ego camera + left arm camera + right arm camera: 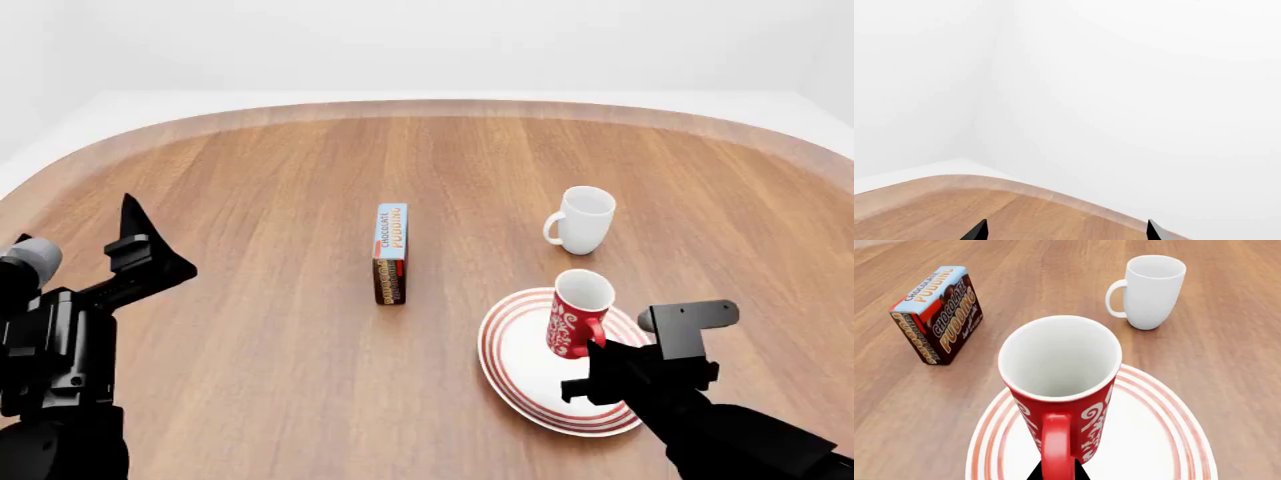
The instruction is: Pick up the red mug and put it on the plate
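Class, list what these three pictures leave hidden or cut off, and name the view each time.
- Right wrist view: right claw mostly hidden behind the red mug; its grip is unclear.
- Right wrist view: the plate near rim is cut by the frame edge.
- Left wrist view: left claw shows only its tips.

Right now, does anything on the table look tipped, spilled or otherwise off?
Nothing is spilled or damaged. The red patterned mug stands upright over the red-ringed white plate, the right tool at its handle. The plain white mug and chocolate pudding box stand undisturbed.
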Robot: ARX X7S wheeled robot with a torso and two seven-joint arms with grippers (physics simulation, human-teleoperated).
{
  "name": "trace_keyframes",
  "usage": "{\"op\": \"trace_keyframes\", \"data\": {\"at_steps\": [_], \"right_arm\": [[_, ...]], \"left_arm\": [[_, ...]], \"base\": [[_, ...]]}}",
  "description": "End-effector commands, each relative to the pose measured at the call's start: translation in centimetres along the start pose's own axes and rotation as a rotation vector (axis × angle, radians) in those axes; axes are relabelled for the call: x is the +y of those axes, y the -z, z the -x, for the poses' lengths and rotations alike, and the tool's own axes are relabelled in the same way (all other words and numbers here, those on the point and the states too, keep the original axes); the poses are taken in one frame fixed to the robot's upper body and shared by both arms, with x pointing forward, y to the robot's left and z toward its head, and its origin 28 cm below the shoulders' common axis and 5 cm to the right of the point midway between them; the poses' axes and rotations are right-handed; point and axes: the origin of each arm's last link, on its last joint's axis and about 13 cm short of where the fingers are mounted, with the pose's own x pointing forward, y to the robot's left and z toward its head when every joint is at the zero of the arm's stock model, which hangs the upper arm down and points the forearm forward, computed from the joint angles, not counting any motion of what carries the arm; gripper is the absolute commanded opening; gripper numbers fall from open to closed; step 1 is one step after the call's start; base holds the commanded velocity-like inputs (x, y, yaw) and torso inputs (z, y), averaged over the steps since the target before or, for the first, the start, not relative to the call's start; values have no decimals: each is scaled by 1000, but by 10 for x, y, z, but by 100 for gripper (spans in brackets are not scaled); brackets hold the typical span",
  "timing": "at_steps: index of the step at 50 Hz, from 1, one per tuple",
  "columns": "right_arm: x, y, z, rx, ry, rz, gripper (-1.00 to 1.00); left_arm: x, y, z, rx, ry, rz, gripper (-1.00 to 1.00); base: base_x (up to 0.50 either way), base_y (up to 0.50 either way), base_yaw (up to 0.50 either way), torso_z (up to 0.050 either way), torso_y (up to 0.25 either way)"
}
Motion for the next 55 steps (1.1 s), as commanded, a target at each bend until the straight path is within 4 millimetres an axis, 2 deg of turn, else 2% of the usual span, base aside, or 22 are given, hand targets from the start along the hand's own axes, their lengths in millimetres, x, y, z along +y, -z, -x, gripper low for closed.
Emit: {"op": "trace_keyframes", "data": {"at_steps": [1, 11, 42, 43, 49, 55], "right_arm": [[-1, 1, -16, 11, -7, 1, -100], [-2, 16, -23, 56, -10, -11, -100], [-4, 10, -28, 49, 26, -18, -100], [-4, 10, -29, 50, 28, -16, 100], [-4, 11, -29, 42, 34, -22, 100], [-1, 12, -19, 23, 21, -17, 100]], "left_arm": [[0, -3, -1, -5, -2, 4, 100], [0, -5, 0, -8, -1, 5, 100], [2, -8, 2, -12, 6, 13, 100], [2, -8, 2, -12, 6, 13, 100], [2, -9, 3, -14, 8, 15, 100], [2, -10, 3, -15, 6, 17, 100]], "base": [[0, 0, 0, 0, 0], [0, 0, 0, 0, 0], [0, 0, 0, 0, 0], [0, 0, 0, 0, 0], [0, 0, 0, 0, 0], [0, 0, 0, 0, 0]]}}
